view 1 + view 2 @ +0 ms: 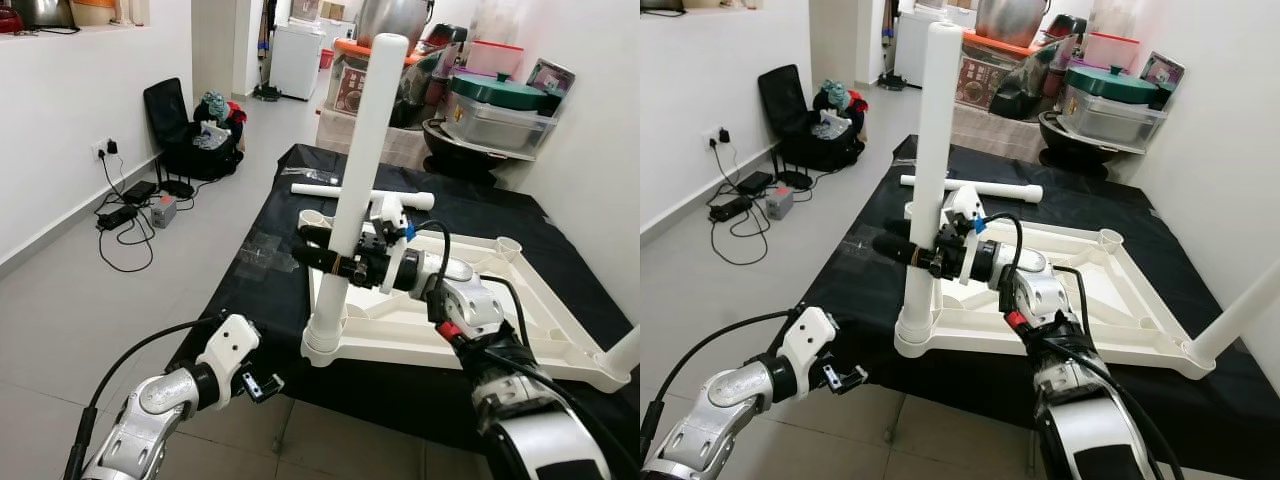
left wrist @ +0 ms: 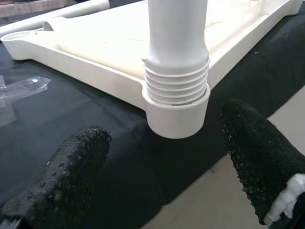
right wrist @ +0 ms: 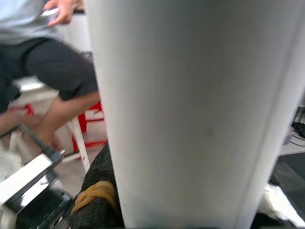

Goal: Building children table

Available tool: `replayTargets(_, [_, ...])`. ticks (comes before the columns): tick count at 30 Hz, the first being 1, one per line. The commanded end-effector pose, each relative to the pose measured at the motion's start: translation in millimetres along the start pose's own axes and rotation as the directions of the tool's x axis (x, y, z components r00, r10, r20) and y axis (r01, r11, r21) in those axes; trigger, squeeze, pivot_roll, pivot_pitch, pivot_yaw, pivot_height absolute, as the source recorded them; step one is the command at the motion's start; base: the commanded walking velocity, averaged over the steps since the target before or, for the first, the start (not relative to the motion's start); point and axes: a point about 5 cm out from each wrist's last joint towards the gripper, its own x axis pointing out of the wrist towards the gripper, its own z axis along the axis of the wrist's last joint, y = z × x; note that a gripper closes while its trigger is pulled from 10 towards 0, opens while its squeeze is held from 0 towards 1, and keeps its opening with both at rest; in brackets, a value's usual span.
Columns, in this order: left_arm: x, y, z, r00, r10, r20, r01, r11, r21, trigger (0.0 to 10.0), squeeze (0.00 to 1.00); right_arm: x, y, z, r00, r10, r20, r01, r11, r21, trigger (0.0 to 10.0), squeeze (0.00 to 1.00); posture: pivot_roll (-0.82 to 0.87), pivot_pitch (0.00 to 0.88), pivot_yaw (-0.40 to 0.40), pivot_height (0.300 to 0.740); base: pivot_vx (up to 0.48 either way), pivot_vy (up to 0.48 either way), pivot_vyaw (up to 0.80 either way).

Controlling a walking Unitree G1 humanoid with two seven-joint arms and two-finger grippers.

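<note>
white tabletop (image 1: 520, 300) on black cloth (image 1: 260, 290)

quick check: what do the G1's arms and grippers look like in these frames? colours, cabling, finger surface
Both arms are silver metal with black joints and white wrist housings. The right arm carries a looping black cable and a red ring behind the wrist. The left arm trails a black cable. Left gripper fingers are black, rounded, with a pebbled grip texture.

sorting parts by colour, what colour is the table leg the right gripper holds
White. The table leg shows best in the left eye view.

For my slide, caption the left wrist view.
Open left gripper faces the table leg threaded into the tabletop corner socket.
</note>
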Motion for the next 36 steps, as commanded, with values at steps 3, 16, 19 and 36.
replayTargets(3, [1.9,-1.3,3.9,1.0,-0.01,0.012,0.01,1.0,-0.006,10.0,0.0,-11.4,6.5,-64.3,0.98,-0.03,-0.196,0.068,0.98,0.189,10.0,0.0,0.13,0.0,-0.16,0.74,0.0,0.0,0.0])
replayTargets(16, [2.4,1.2,4.6,1.0,-0.015,0.009,0.015,1.0,0.002,10.0,0.0,-11.0,7.0,-68.0,0.984,-0.033,-0.177,0.07,0.976,0.205,10.0,0.0,0.12,0.0,-0.148,0.74,0.0,0.0,0.0])
replayTargets(19, [2.7,1.1,5.1,1.0,-0.016,0.01,0.016,1.0,0.003,10.0,0.0,-11.1,7.1,-69.5,0.983,-0.037,-0.178,0.074,0.976,0.205,10.0,0.0,0.12,0.0,-0.148,0.74,0.0,0.0,0.0])
replayTargets(36, [0.8,5.4,3.4,1.0,0.007,0.008,-0.007,1.0,-0.006,10.0,0.0,-27.7,-8.3,-93.7,0.797,-0.483,-0.363,0.519,0.855,0.001,10.0,0.0,0.11,0.0,-0.149,0.74,0.0,0.0,0.0])
